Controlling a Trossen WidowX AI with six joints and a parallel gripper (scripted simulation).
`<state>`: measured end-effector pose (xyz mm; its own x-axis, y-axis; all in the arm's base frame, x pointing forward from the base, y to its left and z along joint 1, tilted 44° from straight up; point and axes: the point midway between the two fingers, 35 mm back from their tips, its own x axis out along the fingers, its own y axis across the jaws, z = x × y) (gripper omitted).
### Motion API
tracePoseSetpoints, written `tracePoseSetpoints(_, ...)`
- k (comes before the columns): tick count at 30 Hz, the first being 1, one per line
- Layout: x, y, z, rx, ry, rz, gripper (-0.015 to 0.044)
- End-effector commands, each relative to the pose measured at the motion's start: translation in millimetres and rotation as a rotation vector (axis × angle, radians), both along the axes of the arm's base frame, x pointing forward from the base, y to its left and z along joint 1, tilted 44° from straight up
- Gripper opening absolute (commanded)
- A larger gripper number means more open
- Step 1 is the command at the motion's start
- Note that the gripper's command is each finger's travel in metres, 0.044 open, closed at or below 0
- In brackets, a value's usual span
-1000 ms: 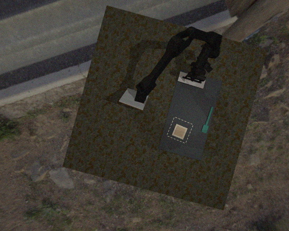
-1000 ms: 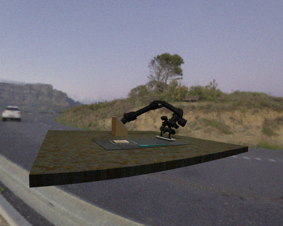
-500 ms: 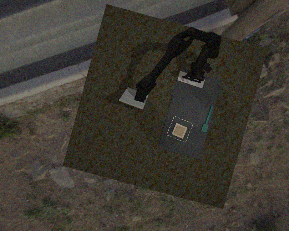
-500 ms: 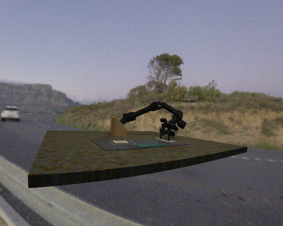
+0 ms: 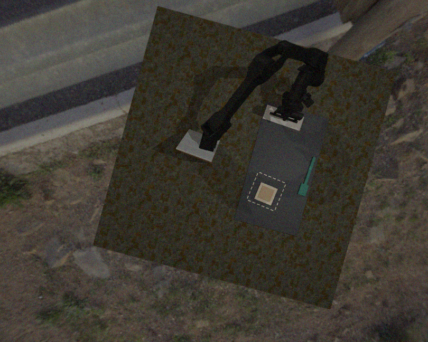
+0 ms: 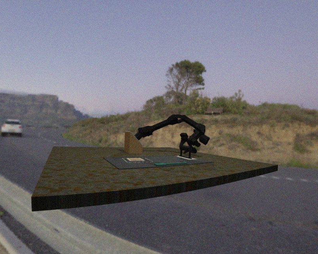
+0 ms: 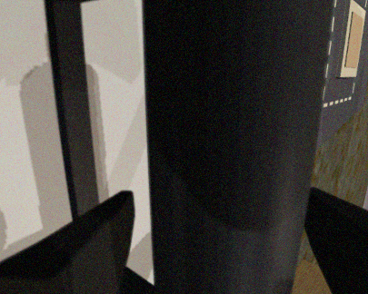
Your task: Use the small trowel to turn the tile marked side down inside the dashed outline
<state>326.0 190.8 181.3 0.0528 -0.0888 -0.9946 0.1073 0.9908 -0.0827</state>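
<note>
– Trowel (image 5: 307, 176) first: where do we find it?

– We see it lying flat at the far end of the grey mat (image 5: 280, 154), a white plate with a black handle, under the claw. It sits well away from the dashed outline (image 5: 271, 177), outside the dashes and not touching the tile (image 5: 266, 193).

– And the tile?

– We place it inside the outline, roughly centred, with a gap to the dashes on every side. Its upper face shows a tan square with a pale border. We cannot tell from that which side is the marked one.

– Where do we put the claw (image 5: 288, 112)?

– Well apart from the tile, at the far end of the mat, pointing down over the trowel's white plate (image 5: 269, 113). From the side we see it low, close to the plate. The black arm (image 5: 243, 88) arches up from a pale base plate (image 5: 186, 145) on the mottled brown counter (image 5: 169, 183) and folds back down to it.

– Spread or pressed together?

– Spread, we say, and pinching nothing. In the wrist view we see one dark finger (image 7: 78, 245) low on the left and the other at the lower right, far apart. A broad dark column fills the middle of that view; we cannot tell what it is. Beyond it, at the upper right, the tile and the dashes show again.
</note>
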Motion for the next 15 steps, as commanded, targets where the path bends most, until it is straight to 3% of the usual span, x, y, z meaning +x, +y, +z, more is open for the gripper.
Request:
tracePoseSetpoints(1, -4.2, -7.8, 3.2, -0.002, 0.002, 0.0, 0.03)
tracePoseSetpoints(8, -58.4, -82.8, 23.3, -0.015, 0.022, 0.0, 0.03)
tracePoseSetpoints(15, -64.6, -89.4, 23.9, -0.017, 0.025, 0.0, 0.03)
